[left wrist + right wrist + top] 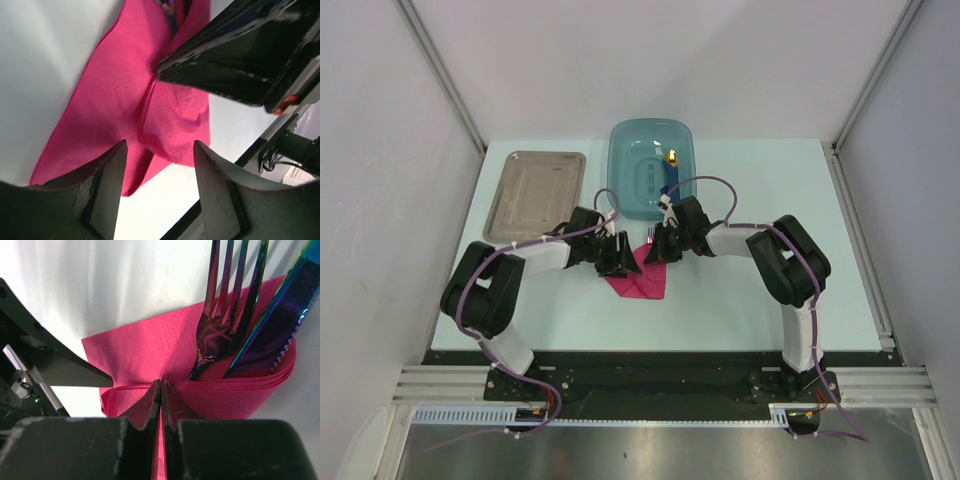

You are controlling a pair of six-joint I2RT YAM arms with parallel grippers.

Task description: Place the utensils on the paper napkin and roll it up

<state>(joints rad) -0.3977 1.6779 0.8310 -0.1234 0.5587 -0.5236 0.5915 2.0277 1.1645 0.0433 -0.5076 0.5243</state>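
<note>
The magenta paper napkin [642, 280] lies on the table between my two grippers, partly folded over. In the right wrist view a fork [225, 315] and a knife [280, 325] with purplish-blue sheen lie on the napkin [145, 350], their handles tucked under a folded flap. My right gripper [161, 390] is shut on the napkin's folded edge. My left gripper [159, 165] is open just above the napkin's [125, 100] near corner, holding nothing. In the top view the left gripper [617, 262] and right gripper [658, 250] nearly meet over the napkin.
A teal plastic tub [651, 166] stands at the back centre with a blue object with a yellow tip [671, 165] in it. A grey-brown metal tray [535, 195] lies at the back left. The table's front edge [650, 350] is close behind the arms.
</note>
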